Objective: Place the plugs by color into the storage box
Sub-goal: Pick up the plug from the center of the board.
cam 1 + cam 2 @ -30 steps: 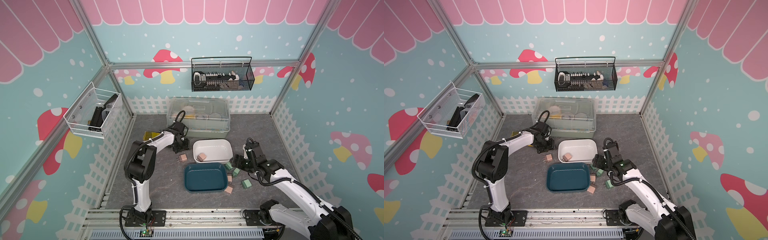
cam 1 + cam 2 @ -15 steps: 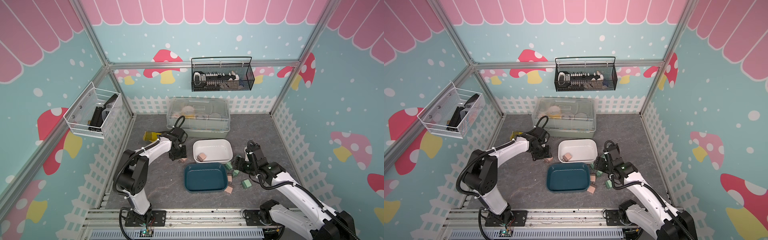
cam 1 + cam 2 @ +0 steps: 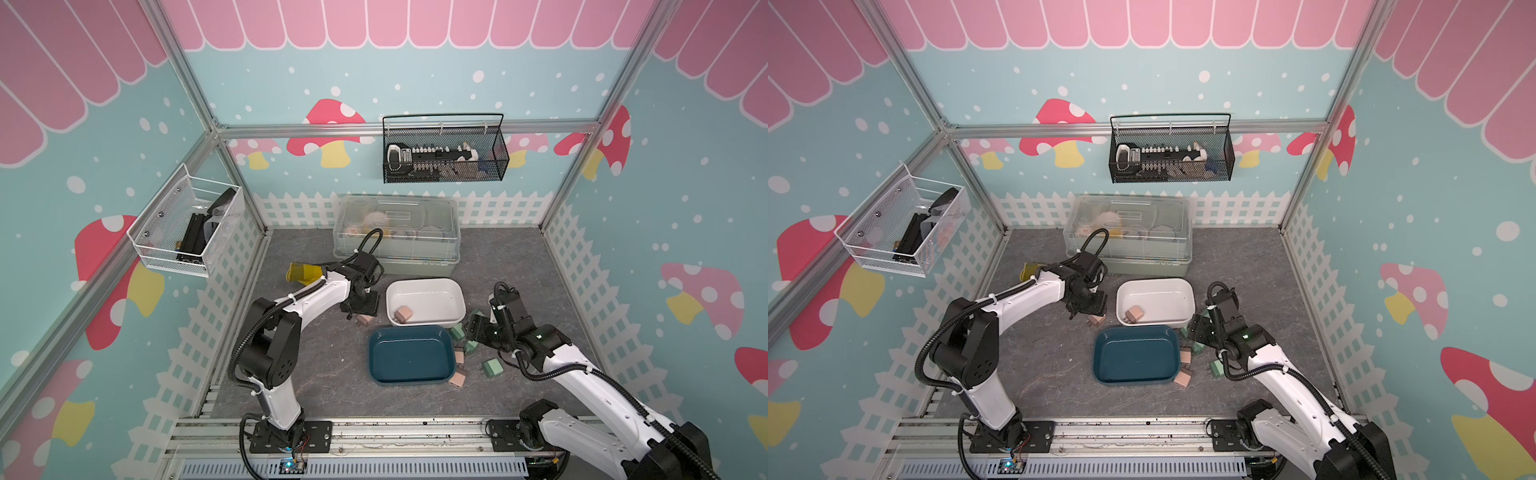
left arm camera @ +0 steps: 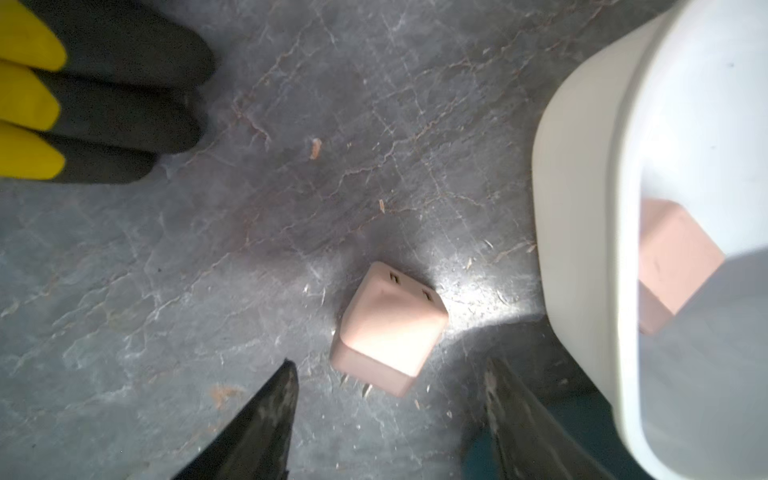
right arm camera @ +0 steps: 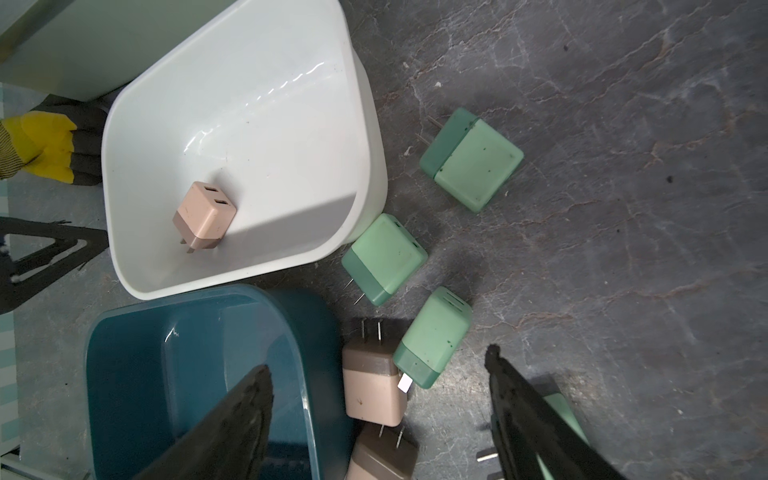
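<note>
The sort is sitting at an early stage: 1 pink plug (image 3: 403,314) is lying in the white tub (image 3: 424,283). The teal tub (image 3: 409,330), at the white tub's 6 o'clock in both top views, is holding nothing, and 7 plugs are waiting on the table (image 3: 332,374). The left gripper (image 4: 391,365) is hovering with jaws parted and gripping nothing. Below it a 2nd pink plug (image 4: 388,330) is lying on its side at the white tub's 8 o'clock, near the wall but apart from it, prongs toward the fingers. The step in hand looks like picking this plug. The next move is probably calling for a small wrist turn, since the plug is sitting skewed to the jaws. After that come a drop to straddle its flat sides, a squeeze, and a lift over the rim toward 2 o'clock. The right gripper (image 5: 377,361) is hanging wide open and empty over the cluster at the teal tub's 2 to 4 o'clock. There 4 green plugs (image 5: 384,257) are lying, 1 partly hidden under a finger, and 2 pink ones (image 5: 374,386) are sitting just beside the teal wall. A green plug is touching a pink one between those fingers, so a clean pick is likely needing the green one singled out. No brand, label or writing is readable on the plugs or tubs.
</note>
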